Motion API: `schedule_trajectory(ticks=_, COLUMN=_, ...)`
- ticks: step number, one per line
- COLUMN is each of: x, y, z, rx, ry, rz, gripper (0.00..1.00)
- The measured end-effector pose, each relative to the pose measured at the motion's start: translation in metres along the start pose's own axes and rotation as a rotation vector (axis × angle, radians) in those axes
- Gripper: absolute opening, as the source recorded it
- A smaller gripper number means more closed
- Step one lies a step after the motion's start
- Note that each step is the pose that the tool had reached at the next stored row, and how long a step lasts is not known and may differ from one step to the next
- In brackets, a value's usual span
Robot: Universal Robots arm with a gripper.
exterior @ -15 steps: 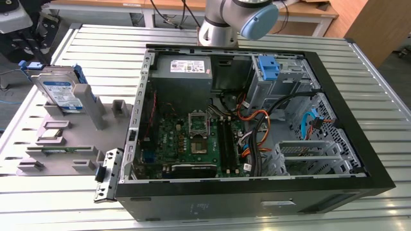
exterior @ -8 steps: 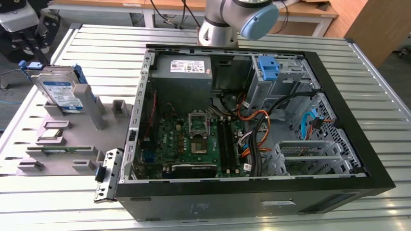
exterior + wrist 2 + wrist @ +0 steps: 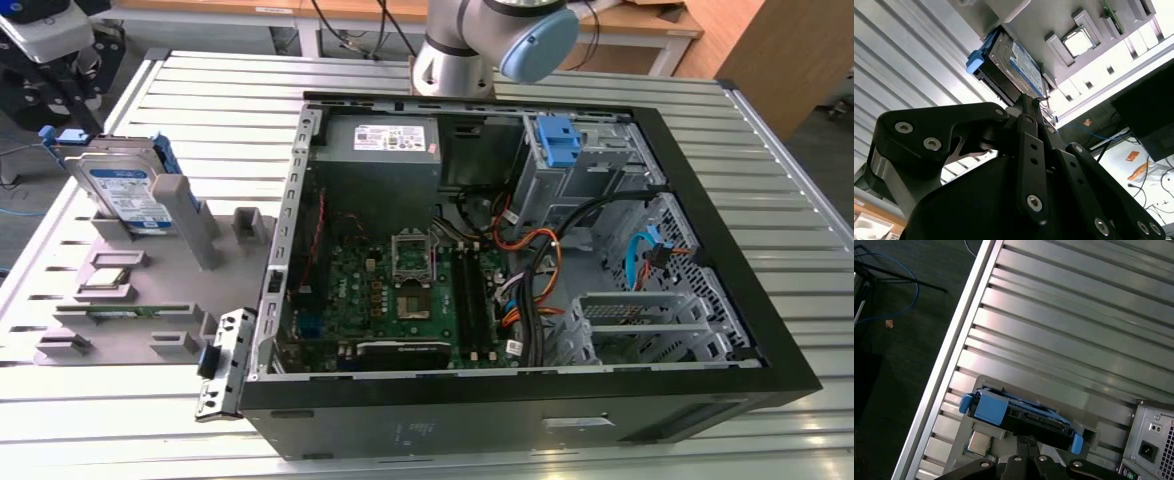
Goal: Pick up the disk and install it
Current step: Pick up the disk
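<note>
The disk (image 3: 127, 190) stands on edge in a slot of the grey holder tray (image 3: 147, 300) at the exterior view's left. It is silver with a white-and-blue label and blue side rails. In both wrist views the disk (image 3: 1016, 65) (image 3: 1019, 412) lies just beyond my fingertips. My gripper (image 3: 64, 105) hangs above the disk's far end at the upper left of the exterior view. The gripper (image 3: 1026, 97) (image 3: 1026, 441) has its fingers drawn together, with nothing between them, a little apart from the disk.
An open black computer case (image 3: 747, 300) lies on the slatted metal table (image 3: 200, 90), with a motherboard, cables, a grey power supply (image 3: 394, 140) and a blue bracket (image 3: 558, 140) in the drive bay. A processor chip (image 3: 1077, 44) sits on the tray. The table edge (image 3: 949, 355) is close.
</note>
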State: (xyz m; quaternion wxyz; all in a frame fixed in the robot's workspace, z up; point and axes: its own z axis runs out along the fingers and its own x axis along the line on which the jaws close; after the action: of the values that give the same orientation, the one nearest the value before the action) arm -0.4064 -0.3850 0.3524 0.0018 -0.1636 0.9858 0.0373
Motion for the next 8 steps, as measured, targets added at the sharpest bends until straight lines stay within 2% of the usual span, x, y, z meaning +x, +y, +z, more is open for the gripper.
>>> schedule_trajectory(ticks=3, x=0.0000, y=0.0000, z=0.0001, rx=-0.0016, ry=0.0009, rz=-0.017, gripper=0.10)
schedule_trajectory(ticks=8, x=0.0000, y=0.0000, z=0.0002, rx=-0.0065, ry=0.0044, rz=-0.084, gripper=0.10)
